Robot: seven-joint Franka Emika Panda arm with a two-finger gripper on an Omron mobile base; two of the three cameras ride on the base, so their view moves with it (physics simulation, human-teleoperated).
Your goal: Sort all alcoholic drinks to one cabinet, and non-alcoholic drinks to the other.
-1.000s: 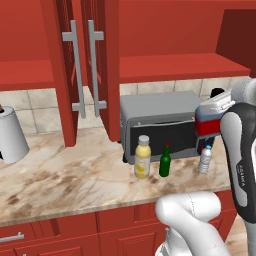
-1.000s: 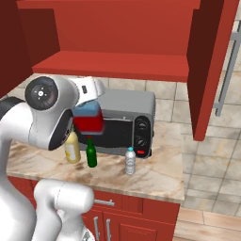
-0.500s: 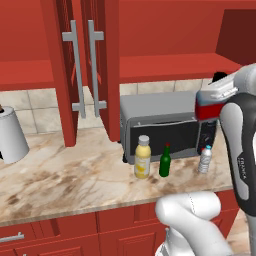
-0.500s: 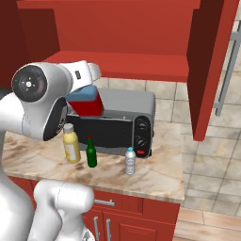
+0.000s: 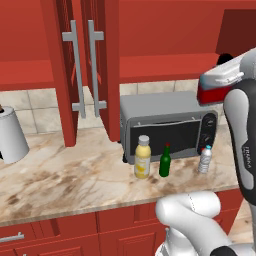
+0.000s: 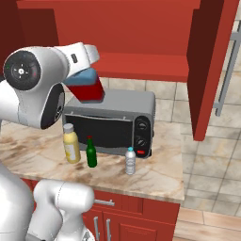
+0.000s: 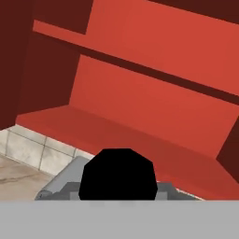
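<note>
Gripper (image 6: 87,77) is closed on the square red-and-blue bottle (image 6: 88,86), held above the toaster oven (image 6: 115,121) before the open cabinet's red shelf (image 6: 141,67). Juice bottle (image 6: 71,143), green bottle (image 6: 91,152) and water bottle (image 6: 130,161) are lined up on the marble counter (image 6: 155,174), at the oven's 6 o'clock.

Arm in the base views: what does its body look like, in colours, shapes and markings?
The arm is glossy white, built of thick rounded links. One joint ends in a round dark cap with small pale marks. A dark seam separates links at the forearm, which bears small pale lettering on a black panel, reading FRANKA. No cables show. A rounded white link sits low by the base.
</note>
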